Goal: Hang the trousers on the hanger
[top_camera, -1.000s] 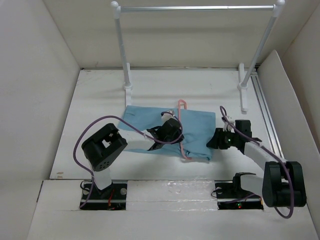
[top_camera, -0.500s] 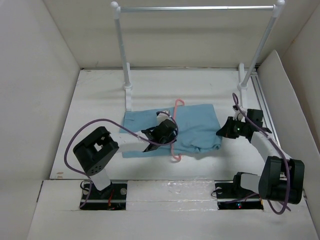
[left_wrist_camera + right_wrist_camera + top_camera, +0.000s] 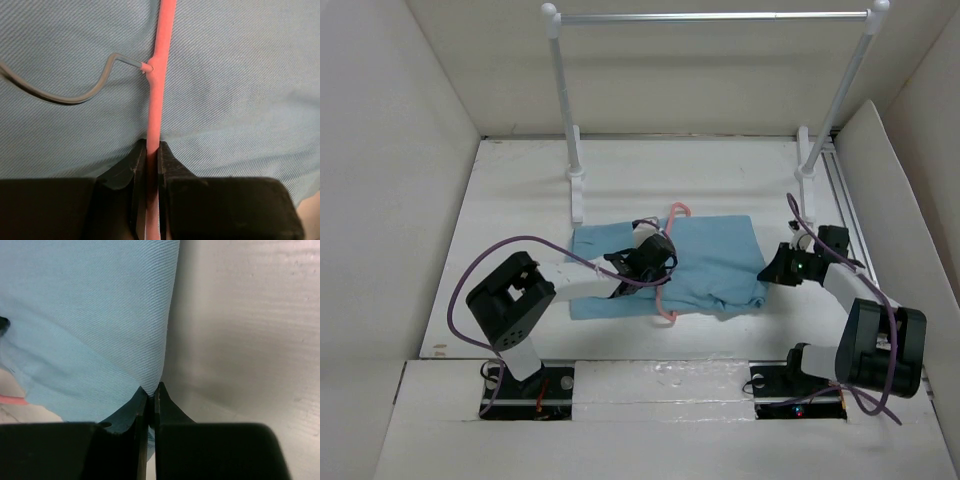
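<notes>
Top external view: the trousers lie spread on the counter between the two arms, in front of the rail. The hanger lies across them, running from the near edge toward the rail. Left wrist view: the left tool is clamped on the hanger's pink bar, near where its metal hook joins. Right wrist view: the right tool pinches the trousers' right edge.

Bright, even overhead light; soft shadow beside the trousers; crisp wrist close-ups.
</notes>
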